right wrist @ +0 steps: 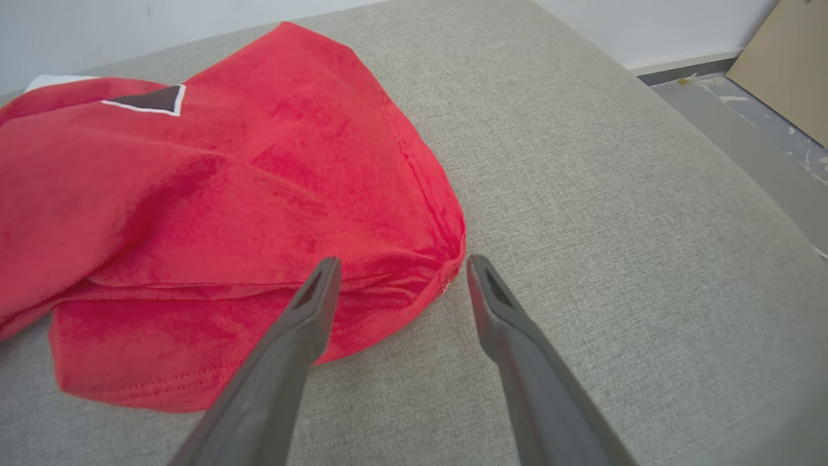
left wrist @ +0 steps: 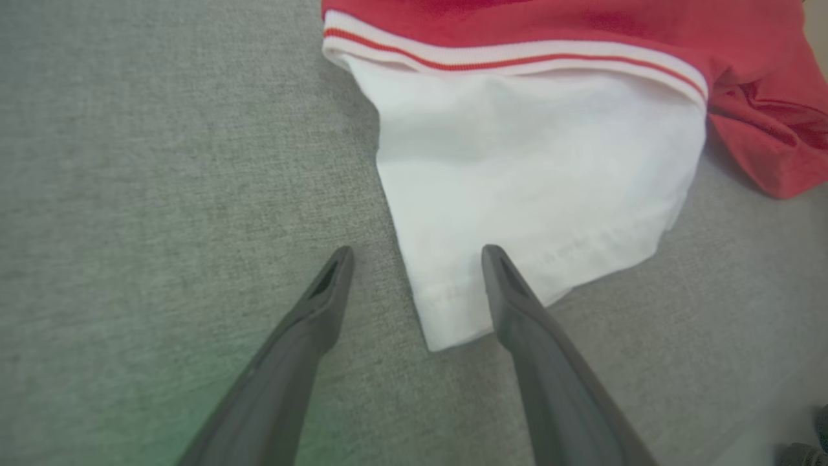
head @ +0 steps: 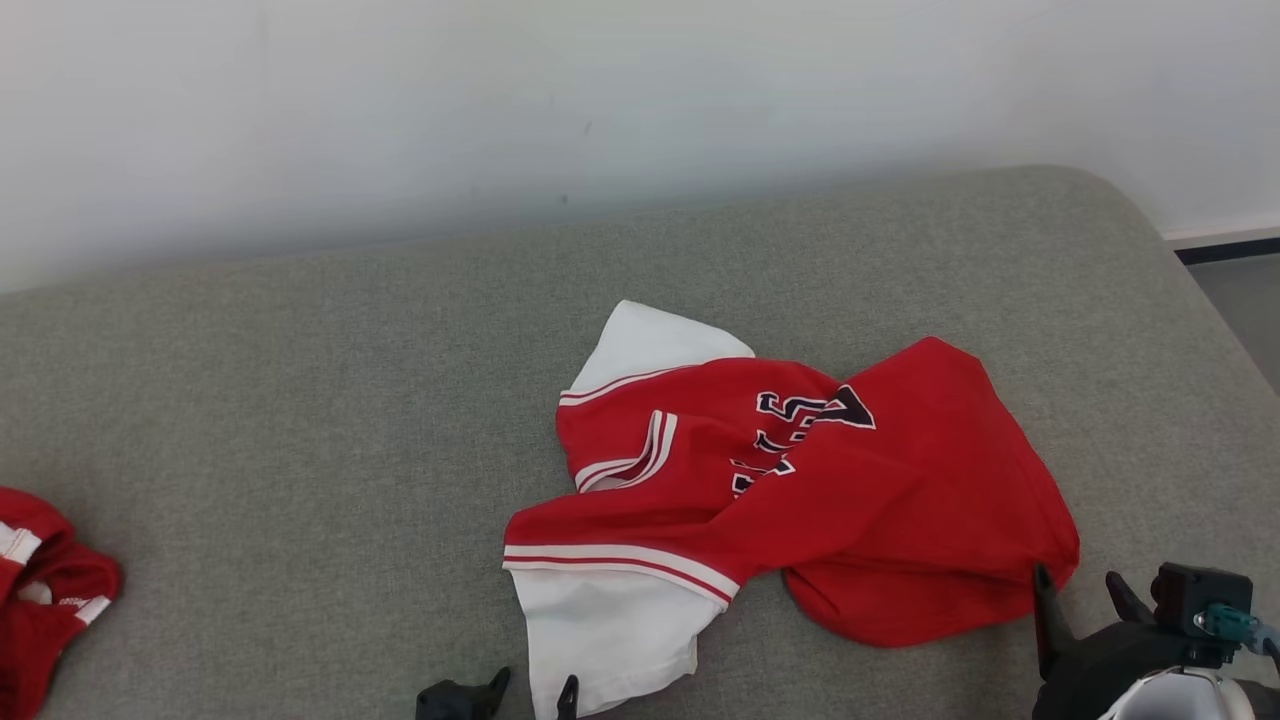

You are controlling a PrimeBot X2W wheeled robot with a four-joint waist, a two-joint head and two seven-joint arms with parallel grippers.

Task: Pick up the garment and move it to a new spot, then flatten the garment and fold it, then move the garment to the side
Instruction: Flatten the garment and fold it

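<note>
Garment (head: 800,500) left crumpled on cushion (head: 300,400), unflattened, unfolded; left gripper (left wrist: 417,251), right gripper (right wrist: 403,259) spread wide, nothing gripped; pick-up apparently pending

Grey fabric cushion (head: 300,400) w/ rounded corner, up vs plain white wall (head: 500,100). Grey floor (right wrist: 757,136) at right, tan board (right wrist: 786,65) beyond. Even, soft light.
</note>
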